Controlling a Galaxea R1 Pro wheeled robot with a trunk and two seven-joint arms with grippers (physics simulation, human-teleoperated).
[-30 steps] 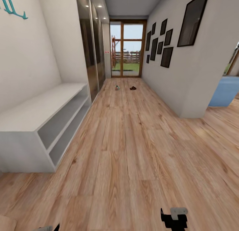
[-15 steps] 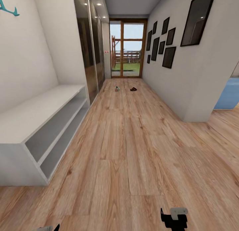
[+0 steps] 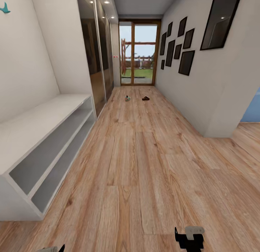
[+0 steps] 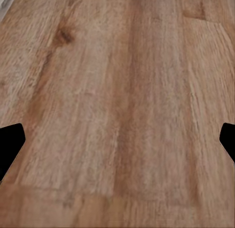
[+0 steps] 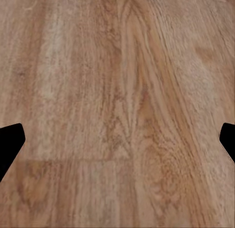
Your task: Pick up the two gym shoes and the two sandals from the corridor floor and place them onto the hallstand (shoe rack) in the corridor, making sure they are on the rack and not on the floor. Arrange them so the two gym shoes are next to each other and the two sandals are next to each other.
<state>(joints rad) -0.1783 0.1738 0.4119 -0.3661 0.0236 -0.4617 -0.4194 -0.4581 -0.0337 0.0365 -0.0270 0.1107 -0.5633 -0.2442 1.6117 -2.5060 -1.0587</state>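
Note:
Far down the corridor floor [image 3: 137, 161], one gym shoe [image 3: 127, 98] with a teal sole lies near the glass door. One dark sandal [image 3: 145, 98] lies a little to its right. Both are small and distant; the other shoe and sandal are out of view, but the hallstand is in view, the white bench along the left wall. My left gripper [image 4: 117, 144] hangs over bare planks, its black fingertips [image 4: 10, 142] wide apart, open and empty. My right gripper [image 5: 117, 144] is likewise open over bare floor, and its body [image 3: 189, 239] shows at the bottom edge of the head view.
A white two-shelf bench [image 3: 39, 150] runs along the left wall under a teal letter fragment [image 3: 4, 8]. Mirrored wardrobe doors [image 3: 95, 60] follow it. On the right a wall with dark picture frames [image 3: 180, 49] ends at a corner [image 3: 216, 132]. A glass door [image 3: 139, 53] closes the corridor's end.
The whole picture has shifted: the camera has moved forward along the corridor, so the white bench sits lower and further left, and the right wall corner is nearer. Both grippers stay open.

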